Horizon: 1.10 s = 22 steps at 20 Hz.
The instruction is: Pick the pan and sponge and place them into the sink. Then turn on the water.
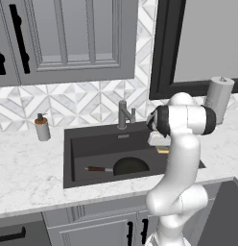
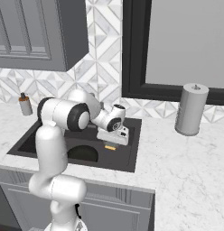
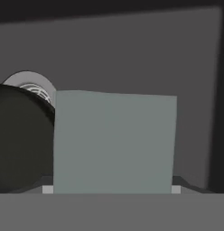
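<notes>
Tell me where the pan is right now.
The pan lies inside the sink, on the basin floor near its front wall, handle pointing left in the left base view. In the hand view its black rim sits beside the round drain.

dark grey sink point(image 1: 92, 146); black pan point(image 1: 130, 166) with reddish-brown handle; yellow sponge point(image 2: 110, 147), grey-green top face in the hand view; white marbled worktop point(image 1: 25, 178); grey-and-white geometric backsplash point(image 1: 87, 103); grey cabinets point(image 1: 68, 38).
</notes>
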### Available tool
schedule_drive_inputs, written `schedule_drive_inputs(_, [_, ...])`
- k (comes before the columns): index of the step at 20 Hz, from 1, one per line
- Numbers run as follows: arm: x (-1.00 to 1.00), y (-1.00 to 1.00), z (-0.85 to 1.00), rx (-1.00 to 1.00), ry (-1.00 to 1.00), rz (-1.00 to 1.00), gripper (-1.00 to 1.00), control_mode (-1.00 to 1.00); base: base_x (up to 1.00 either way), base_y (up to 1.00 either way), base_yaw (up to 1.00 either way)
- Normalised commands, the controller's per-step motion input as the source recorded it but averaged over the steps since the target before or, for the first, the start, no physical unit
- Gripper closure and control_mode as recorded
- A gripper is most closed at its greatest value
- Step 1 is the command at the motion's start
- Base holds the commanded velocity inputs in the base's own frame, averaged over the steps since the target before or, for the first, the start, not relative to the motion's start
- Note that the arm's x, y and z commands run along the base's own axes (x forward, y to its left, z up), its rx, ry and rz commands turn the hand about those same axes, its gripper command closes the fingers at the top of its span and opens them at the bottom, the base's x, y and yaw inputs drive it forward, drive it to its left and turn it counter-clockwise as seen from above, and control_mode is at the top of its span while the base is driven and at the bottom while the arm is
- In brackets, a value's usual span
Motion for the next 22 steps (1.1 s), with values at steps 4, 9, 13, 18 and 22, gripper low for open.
schedule_drive_inputs(4, [0.21, 0.0, -0.52, -0.01, 0.02, 0.0, 1.0, -1.0, 0.0, 0.0, 0.0])
schedule_drive_inputs(9, [0.24, 0.0, -0.58, 0.0, 0.01, 0.0, 1.0, -1.0, 0.0, 0.0, 0.0])
schedule_drive_inputs(13, [0.24, 0.0, -0.51, 0.0, 0.01, 0.0, 1.0, -1.0, 0.0, 0.0, 0.0])
schedule_drive_inputs(18, [0.2, 0.0, -0.42, 0.0, 0.01, 0.0, 1.0, -1.0, 0.0, 0.0, 0.0])
schedule_drive_inputs(22, [0.16, 0.0, -0.39, 0.0, 0.0, 0.0, 1.0, -1.0, 0.0, 0.0, 0.0])
